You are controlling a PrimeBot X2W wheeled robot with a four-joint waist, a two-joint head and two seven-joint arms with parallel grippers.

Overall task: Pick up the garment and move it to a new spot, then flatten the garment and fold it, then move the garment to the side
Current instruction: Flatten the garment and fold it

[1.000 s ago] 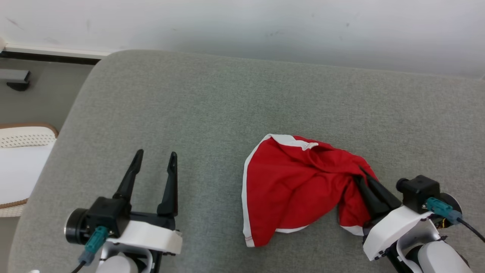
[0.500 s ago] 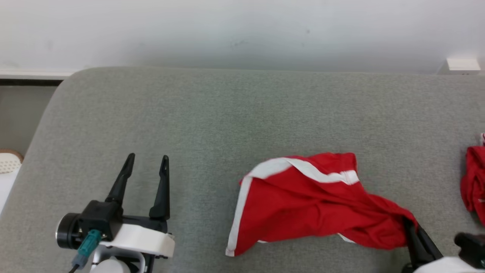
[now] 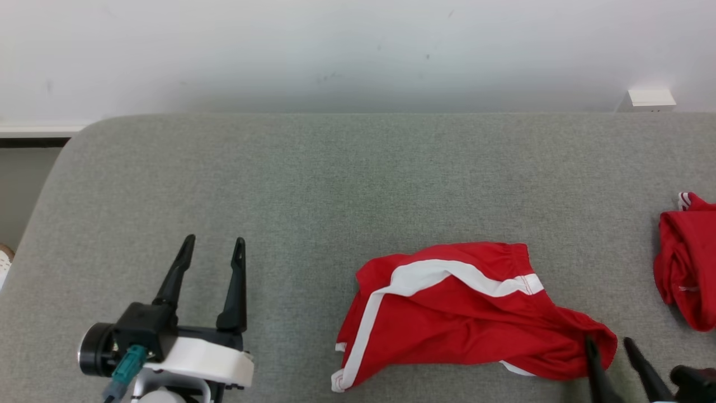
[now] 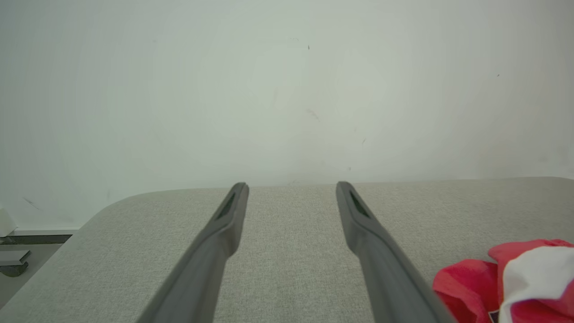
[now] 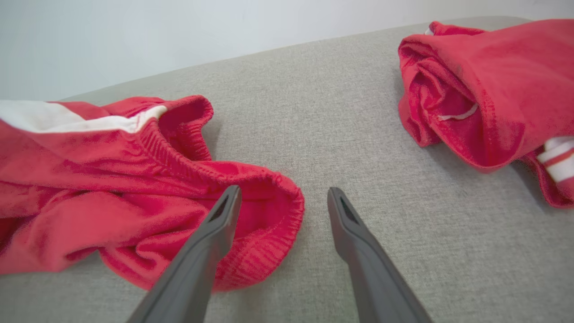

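The garment (image 3: pixel 464 319) is a pair of red shorts with white trim, lying rumpled on the grey cushion right of centre; its elastic waistband (image 5: pixel 251 188) bunches at the right end. My right gripper (image 3: pixel 609 344) stands open at the lower right edge of the head view, its left finger over the waistband and its right finger over bare cushion, nothing held between them (image 5: pixel 282 193). Far to the left, my left gripper (image 3: pixel 212 246) hovers open and empty over the cushion, and the garment's edge (image 4: pixel 515 278) shows at the lower right of the left wrist view.
A second red garment (image 3: pixel 688 263) lies bunched at the right edge of the grey cushion (image 3: pixel 313 184), close to the right gripper (image 5: pixel 475 85). A pale wall (image 3: pixel 358 50) runs behind. The cushion's rounded left edge drops to the floor (image 3: pixel 22 184).
The right gripper has let go of the garment's waistband and opened. The head camera has swung right, bringing the second red garment into view. The left gripper stays open.
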